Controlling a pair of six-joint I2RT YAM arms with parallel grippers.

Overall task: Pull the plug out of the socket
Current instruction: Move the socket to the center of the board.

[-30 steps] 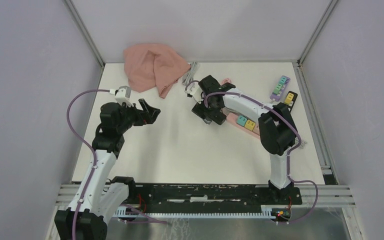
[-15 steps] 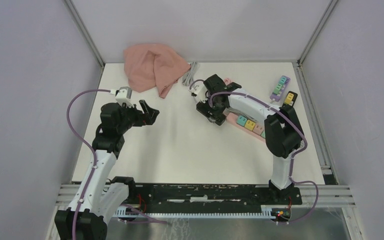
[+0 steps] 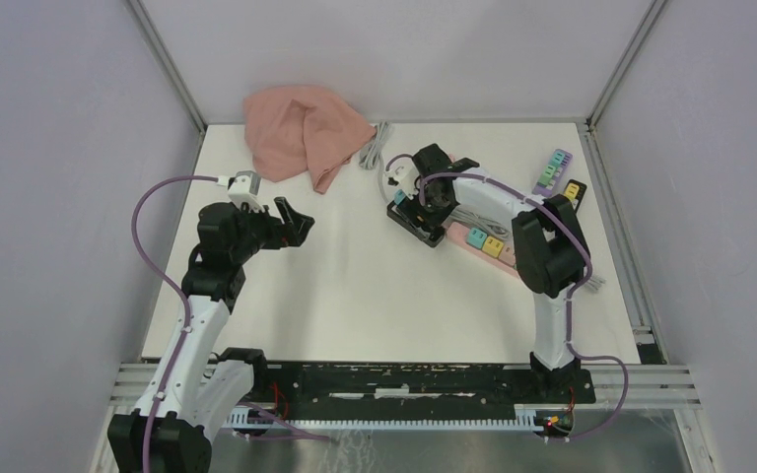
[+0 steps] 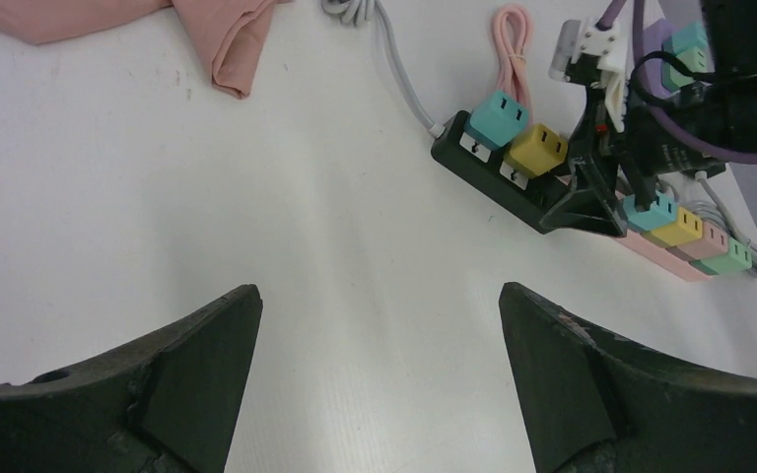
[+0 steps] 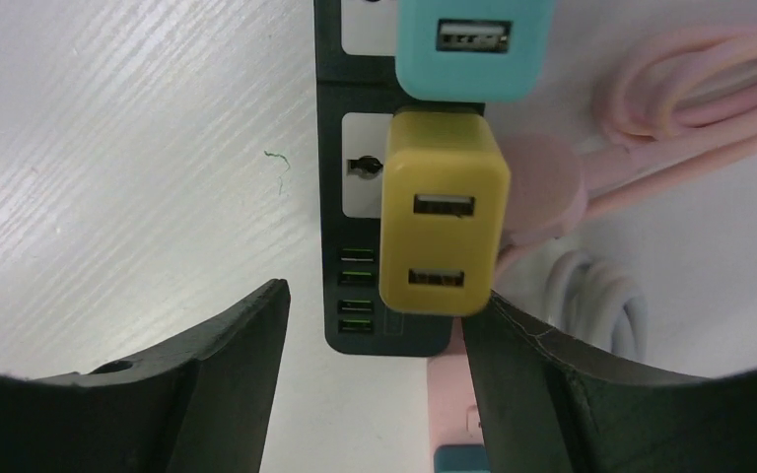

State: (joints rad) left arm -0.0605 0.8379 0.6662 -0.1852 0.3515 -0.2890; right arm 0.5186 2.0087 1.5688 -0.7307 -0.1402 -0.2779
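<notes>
**Supervisor:** Report the target's position.

**Operator:** I see the yellow plug (image 5: 444,227) seated in the black strip (image 5: 327,246), right of centre on the counter (image 3: 355,296). It is the second plug from the strip's end, just beside a teal plug (image 5: 473,44).

**Supervisor:** Which arm is nearer?

**Operator:** The right one. My right hand (image 5: 375,305) hangs directly over the strip. My left hand (image 4: 377,296) is well apart, across the counter to the left, with its jaws spread wide and holding nothing.

**Supervisor:** State of the right hand?

**Operator:** The jaws are apart and straddle the yellow plug. In the wrist view, one finger sits at the plug's lower corner, possibly touching. The other stands clear, over the bare counter beside the strip. It is not clamped.

**Supervisor:** Alignment?

**Operator:** The strip's long axis runs between the fingers, so they would close across its width. The plug sits off-centre, toward the touching finger.

**Supervisor:** Next step?

**Operator:** In my judgement, close fully on the plug. Then draw straight back from the strip's face. A tilted pull may lift the strip as well.
</notes>
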